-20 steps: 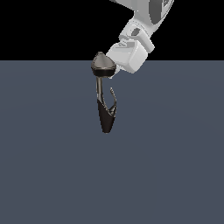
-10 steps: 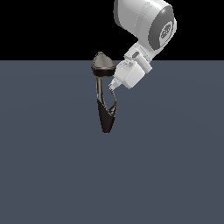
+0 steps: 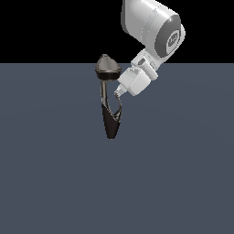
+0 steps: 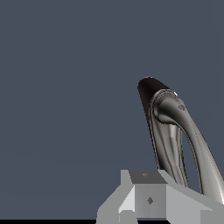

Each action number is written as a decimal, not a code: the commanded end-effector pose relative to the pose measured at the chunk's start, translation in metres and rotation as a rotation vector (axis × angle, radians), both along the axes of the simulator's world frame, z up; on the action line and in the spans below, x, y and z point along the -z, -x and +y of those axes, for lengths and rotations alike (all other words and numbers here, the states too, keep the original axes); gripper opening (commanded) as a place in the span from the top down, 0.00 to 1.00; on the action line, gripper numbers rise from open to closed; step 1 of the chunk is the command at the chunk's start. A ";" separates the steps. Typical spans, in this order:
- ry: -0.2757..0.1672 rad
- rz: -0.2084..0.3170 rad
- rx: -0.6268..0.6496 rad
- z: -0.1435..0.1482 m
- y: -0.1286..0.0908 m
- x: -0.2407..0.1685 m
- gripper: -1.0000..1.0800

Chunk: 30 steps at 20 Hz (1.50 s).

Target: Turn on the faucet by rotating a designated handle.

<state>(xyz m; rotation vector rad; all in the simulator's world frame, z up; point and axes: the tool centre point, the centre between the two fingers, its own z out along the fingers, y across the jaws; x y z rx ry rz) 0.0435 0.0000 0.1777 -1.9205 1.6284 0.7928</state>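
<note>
- The faucet (image 3: 109, 119) stands mid-scene on the grey table (image 3: 55, 183), its teardrop head on top.
- The pincer (image 3: 119, 93) sits at the upper end of the thin handle (image 3: 119, 108), on the exterior view's right.
- Whether it is spread or pinching, I cannot tell.
- Advice: push the handle sideways around the stem, keeping steady contact near its tip.

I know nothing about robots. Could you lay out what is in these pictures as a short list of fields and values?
Setting: a plain grey-blue floor under a black backdrop, rendered by a simulator
Fixture: a dark glossy faucet, its pointed body down, its grey teardrop head up
Lever: a thin silvery handle curving off the faucet's body
Machine: a white robot arm reaching in from the exterior view's upper right
Gripper: gripper right at the handle's upper end; open or shut cannot be told
Water: none visible
</note>
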 end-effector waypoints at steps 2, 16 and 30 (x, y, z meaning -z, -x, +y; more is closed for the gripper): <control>0.000 0.000 0.000 0.000 0.006 -0.001 1.00; 0.000 0.000 0.001 0.003 0.046 -0.011 1.00; 0.000 -0.002 0.002 -0.017 0.085 0.003 1.00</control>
